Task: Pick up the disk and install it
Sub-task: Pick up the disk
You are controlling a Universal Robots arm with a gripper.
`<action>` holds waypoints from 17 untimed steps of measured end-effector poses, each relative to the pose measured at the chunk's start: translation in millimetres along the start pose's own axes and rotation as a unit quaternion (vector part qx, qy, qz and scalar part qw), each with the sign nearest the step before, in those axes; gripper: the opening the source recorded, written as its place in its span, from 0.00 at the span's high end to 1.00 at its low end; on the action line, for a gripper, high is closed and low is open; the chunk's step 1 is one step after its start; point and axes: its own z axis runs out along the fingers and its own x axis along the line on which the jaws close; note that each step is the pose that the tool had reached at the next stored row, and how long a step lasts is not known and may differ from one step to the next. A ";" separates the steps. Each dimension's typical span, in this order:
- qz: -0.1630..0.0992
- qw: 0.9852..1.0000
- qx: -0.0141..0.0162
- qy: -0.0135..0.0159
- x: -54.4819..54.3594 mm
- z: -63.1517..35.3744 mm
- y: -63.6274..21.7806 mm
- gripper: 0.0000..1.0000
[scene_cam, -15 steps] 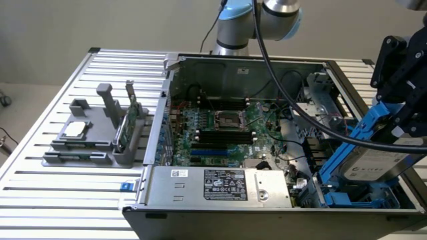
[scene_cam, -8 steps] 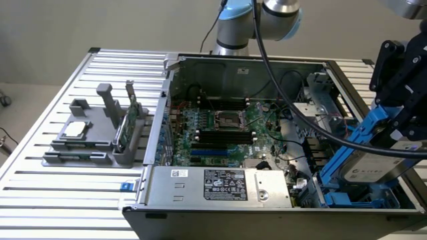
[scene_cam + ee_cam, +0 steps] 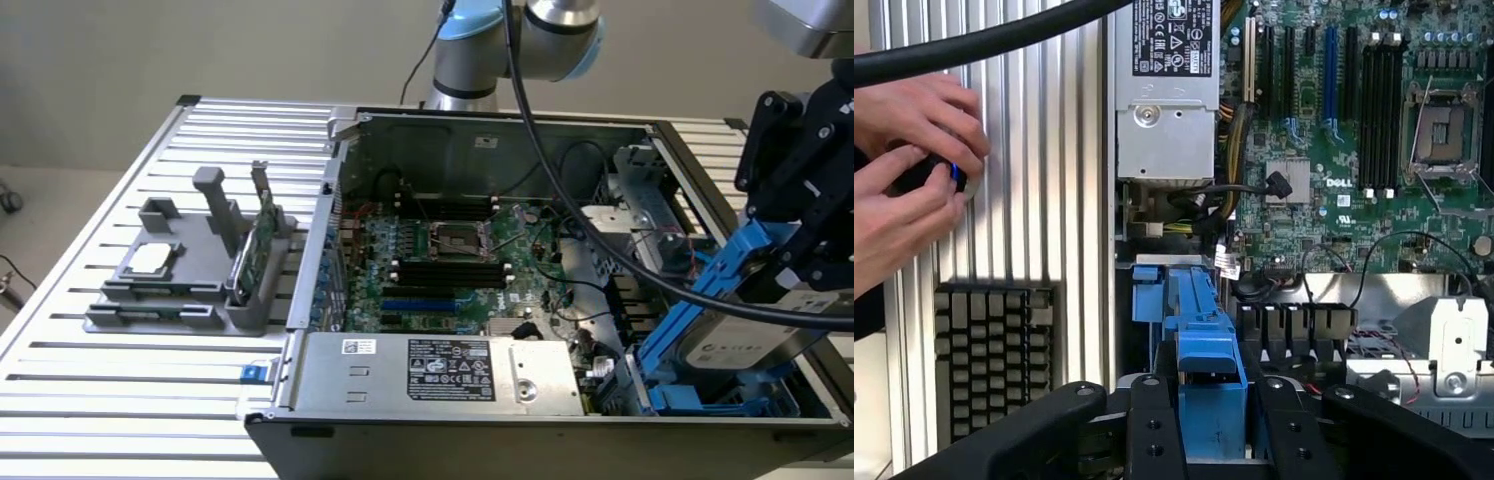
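**Operator:** What does my tool have right now?

**Describer:** Your tool (image 3: 790, 262) is clamped on the disk (image 3: 737, 345). Its black fingers (image 3: 1154, 420) press a blue rail from both sides. The disk hangs tilted, with its silver face and white label showing. Its lower end sits at or just inside the drive bay (image 3: 707, 402) directly beneath the tool, at a corner of the open computer case (image 3: 487, 122).

**Operator:** What could go wrong from here?

**Describer:** I judge the tilt to be the main risk. If you push down while the disk sits askew, a rail could catch on the bay's blue guides and jam, or twist out of the grip. A thick black cable (image 3: 587, 215) drapes from the arm across the case, close beside the tool. It could snag on the case wall or drag over the motherboard (image 3: 447, 250). Thin wires lie under the tool near the bay and could get pinched. A person's hands (image 3: 909, 165) are busy over the ribbed surface (image 3: 1054, 150) off to one side of the tool, outside the case, and a wide swing could reach them.
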 end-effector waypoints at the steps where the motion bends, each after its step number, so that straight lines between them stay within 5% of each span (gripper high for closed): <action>1: 0.000 1.000 0.000 0.000 0.1 0.8 0.0 0.67; 17: 0.000 1.000 0.001 0.000 0.2 10.9 2.1 0.67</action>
